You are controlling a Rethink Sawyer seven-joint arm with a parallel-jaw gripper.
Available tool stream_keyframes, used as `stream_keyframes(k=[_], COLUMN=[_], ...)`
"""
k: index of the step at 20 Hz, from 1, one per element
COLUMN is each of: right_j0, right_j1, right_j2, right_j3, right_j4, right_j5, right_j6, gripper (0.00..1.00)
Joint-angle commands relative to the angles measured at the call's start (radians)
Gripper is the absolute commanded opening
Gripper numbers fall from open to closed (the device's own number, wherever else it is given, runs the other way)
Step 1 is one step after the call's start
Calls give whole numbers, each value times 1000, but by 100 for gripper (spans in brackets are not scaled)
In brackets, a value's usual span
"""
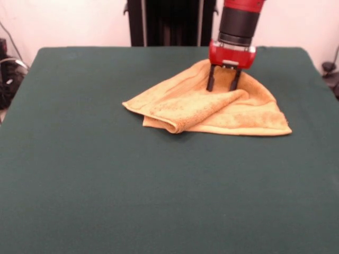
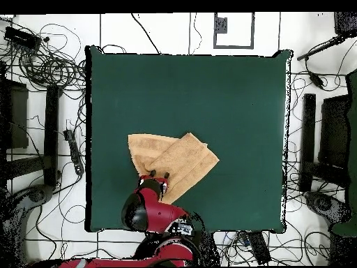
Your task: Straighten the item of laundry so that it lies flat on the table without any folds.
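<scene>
The yellow-orange towel (image 1: 212, 108) lies crumpled on the dark green table (image 1: 132, 185), right of centre and toward the far side. One flap is folded over the rest and makes a rolled edge at its front left. My gripper (image 1: 222, 87) points straight down over the towel's far part. It is open, and its two black fingers (image 1: 211, 79) reach the cloth with a raised ridge of towel between them. In the overhead view the towel (image 2: 171, 160) lies near the table's (image 2: 209, 98) bottom-left part, with the gripper (image 2: 160, 173) at its lower edge.
The robot's black pedestal (image 1: 169, 21) stands behind the table's far edge. Cables and gear (image 2: 42, 63) lie on the floor around the table, and dark stands (image 2: 328, 139) sit at the right side in the overhead view.
</scene>
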Motion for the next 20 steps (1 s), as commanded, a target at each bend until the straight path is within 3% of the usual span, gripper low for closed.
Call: stream_keyframes(k=[1, 16, 20], right_j0=[-6, -9, 19], right_j1=[141, 148, 156], right_j2=[136, 133, 115], right_j3=[-2, -17, -53], right_j4=[12, 7, 21], right_j5=[169, 180, 250], right_j6=[184, 170, 123], gripper=[100, 100, 100])
